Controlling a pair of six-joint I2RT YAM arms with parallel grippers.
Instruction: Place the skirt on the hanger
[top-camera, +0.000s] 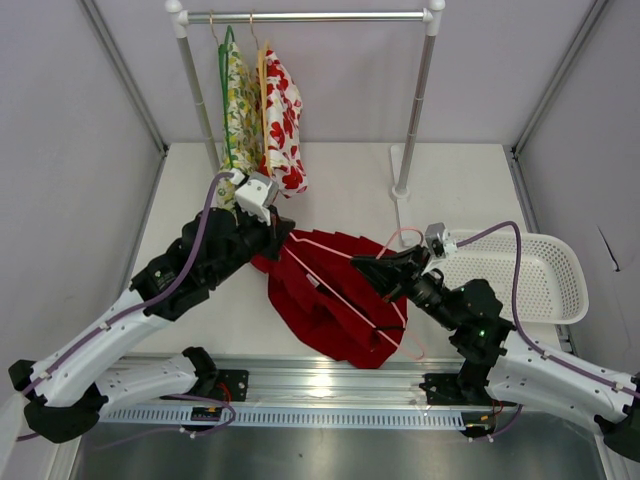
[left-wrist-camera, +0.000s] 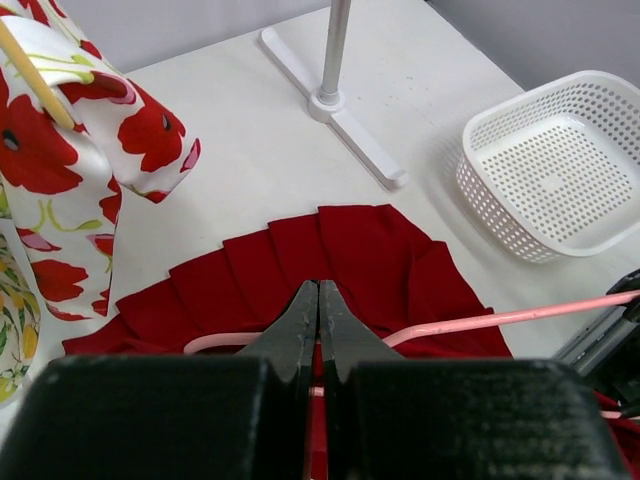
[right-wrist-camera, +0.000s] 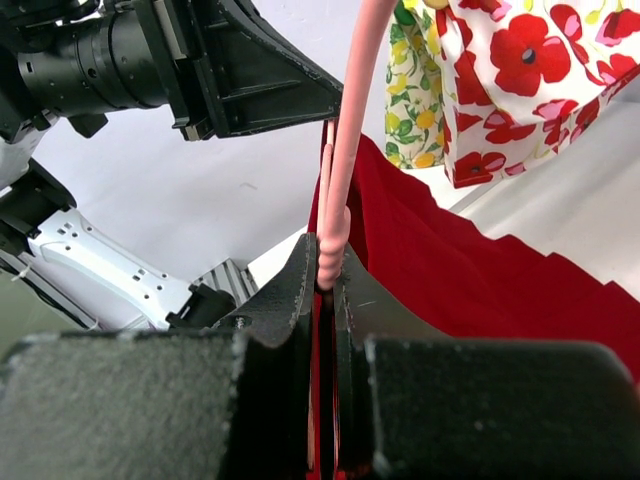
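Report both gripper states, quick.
The left gripper is closed, pinching the skirt.
The right gripper is closed on the hanger.

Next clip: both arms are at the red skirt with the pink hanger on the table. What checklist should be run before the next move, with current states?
1. Left pincer shut on the deep red pleated fabric skirt: ok.
2. Right pincer shut on the thin pale pink wire hanger: ok.
3. Hanger threaded inside the skirt: cannot tell; its wire shows lying across the fabric.
4. White perforated plastic basket apart from the skirt: ok.
5. White red-flowered garment on the rail clear of the left arm: cannot tell; it hangs close.
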